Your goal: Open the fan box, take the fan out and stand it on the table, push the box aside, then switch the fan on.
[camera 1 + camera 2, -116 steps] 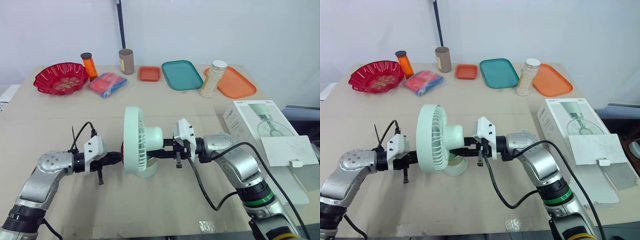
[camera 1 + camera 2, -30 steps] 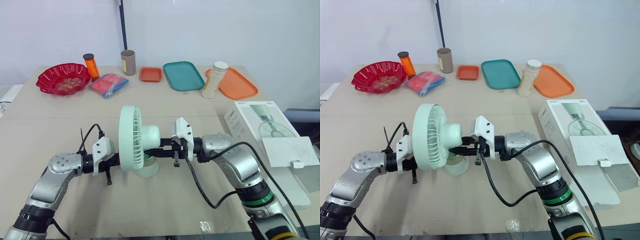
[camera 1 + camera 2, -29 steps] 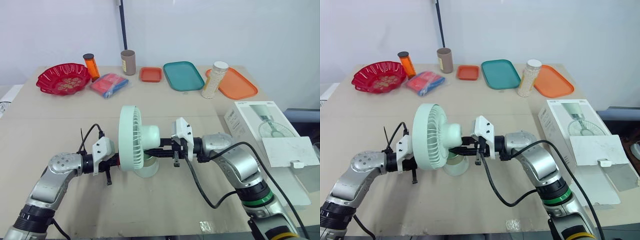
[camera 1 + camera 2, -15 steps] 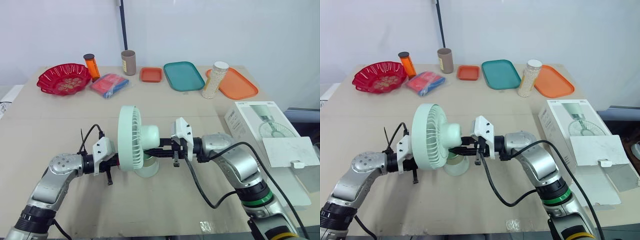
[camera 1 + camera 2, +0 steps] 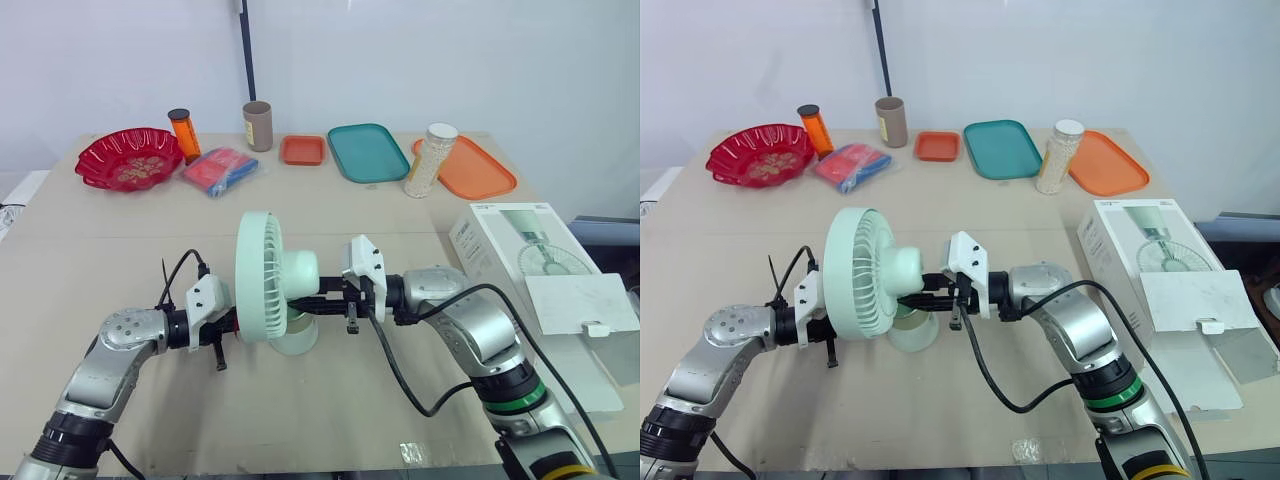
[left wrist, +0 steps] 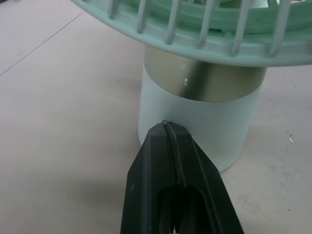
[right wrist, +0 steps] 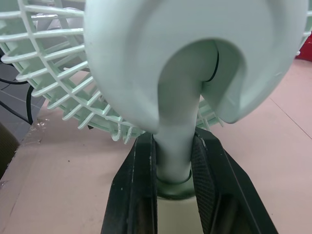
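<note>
Right end effector (image 7: 174,146) is clamped on the fan (image 5: 268,280), its two black fingers (image 7: 139,185) pressed against either side of the pale green neck just above the base; it reaches in from the fan's 3 o'clock. Left end effector (image 6: 166,127) comes from 9 o'clock, low under the grille; its fingers lie closed together with nothing between them, and the joined tip sits at the white wall of the round base, just below the gold band – touching or a hair off, I cannot tell which.

The fan stands upright on the tabletop (image 5: 120,240), near the middle, grille facing 9 o'clock and motor housing toward 3 o'clock. The fan box (image 5: 520,250) lies flat at 3 o'clock from the fan, well apart from it, at the tabletop's right edge; its white flap (image 5: 580,300) is open on the near end.

Along the far edge, from 10 to 2 o'clock of the fan: a red bowl (image 5: 130,157); an orange bottle (image 5: 181,133) with a dark cap; a blue and red packet (image 5: 219,170); a brown cup (image 5: 259,125); a small orange tray (image 5: 301,150); a teal tray (image 5: 367,151); a jar of pale beads (image 5: 427,158) – standing just beside a larger orange tray (image 5: 475,168).
</note>
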